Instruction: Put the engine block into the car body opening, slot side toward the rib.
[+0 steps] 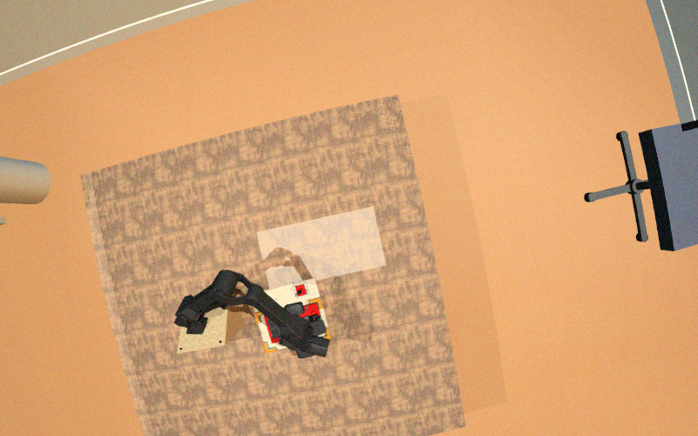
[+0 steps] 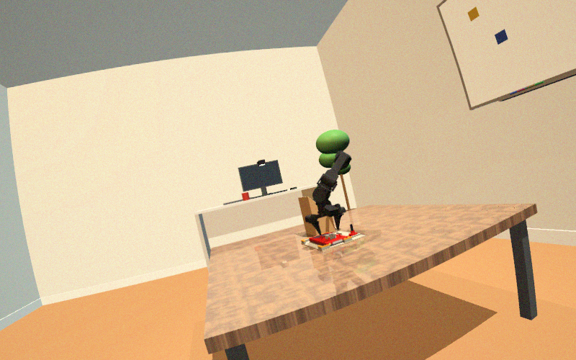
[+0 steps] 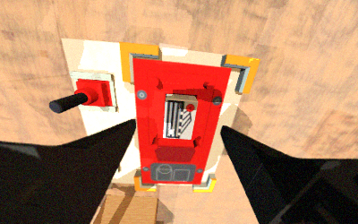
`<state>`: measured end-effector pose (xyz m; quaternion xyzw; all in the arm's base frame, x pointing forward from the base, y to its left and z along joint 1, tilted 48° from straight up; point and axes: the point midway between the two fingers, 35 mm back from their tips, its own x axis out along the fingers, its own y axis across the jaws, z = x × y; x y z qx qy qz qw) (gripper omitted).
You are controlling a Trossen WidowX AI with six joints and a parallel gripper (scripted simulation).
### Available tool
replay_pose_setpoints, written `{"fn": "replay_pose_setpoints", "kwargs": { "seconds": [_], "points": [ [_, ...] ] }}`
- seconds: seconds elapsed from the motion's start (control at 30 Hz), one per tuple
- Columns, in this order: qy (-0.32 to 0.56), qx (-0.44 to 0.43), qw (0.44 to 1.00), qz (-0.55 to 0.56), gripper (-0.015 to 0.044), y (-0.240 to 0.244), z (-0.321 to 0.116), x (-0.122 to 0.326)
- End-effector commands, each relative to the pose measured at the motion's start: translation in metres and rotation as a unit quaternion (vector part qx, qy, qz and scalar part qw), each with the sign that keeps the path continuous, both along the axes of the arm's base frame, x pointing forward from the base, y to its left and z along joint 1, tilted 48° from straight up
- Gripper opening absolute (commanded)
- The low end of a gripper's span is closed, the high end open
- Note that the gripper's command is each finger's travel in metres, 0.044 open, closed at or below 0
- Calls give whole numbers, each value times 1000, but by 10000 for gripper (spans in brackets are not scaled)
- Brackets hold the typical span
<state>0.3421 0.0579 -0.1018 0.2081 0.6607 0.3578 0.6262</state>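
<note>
The arm's gripper (image 3: pixel 178 134) hangs above the red car body (image 3: pixel 177 121), its two black fingers spread wide to either side of the chassis and pinching nothing. The engine block (image 3: pixel 180 117), pale with dark ribbing and a small red dot, sits inside the rectangular opening in the middle of the body; from the wrist view it looks set low in the recess, though whether it is fully bottomed out cannot be told. The car body rests on a cream base plate (image 3: pixel 92 58) with orange corner brackets, lying near the middle of the bench (image 2: pixel 415 232), close to the arm's own mount. A black-handled lever on a red block (image 3: pixel 89 95) stands just beside the body on the same plate. By the look of it, insertion is done and the withdrawal is the step in hand. The next move calls for a straight lift, keeping both fingers off the red flanks and well away from the lever.
</note>
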Motion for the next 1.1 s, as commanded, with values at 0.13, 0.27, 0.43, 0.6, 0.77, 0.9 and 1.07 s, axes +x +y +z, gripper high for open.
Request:
{"fn": "replay_pose_setpoints", "kwargs": {
  "seconds": [0.13,0.27,0.43,0.6,0.77,0.9,1.07],
  "points": [
    [-2,0,1000,2,309,-2,2,0],
    [-2,0,1000,2,204,-2,2,0],
    [-2,0,1000,2,72,-2,2,0],
    [-2,0,1000,2,0,-2,2,0],
    [-2,0,1000,2,0,-2,2,0],
    [-2,0,1000,2,0,-2,2,0],
    [-2,0,1000,2,0,-2,2,1]
  ]
}}
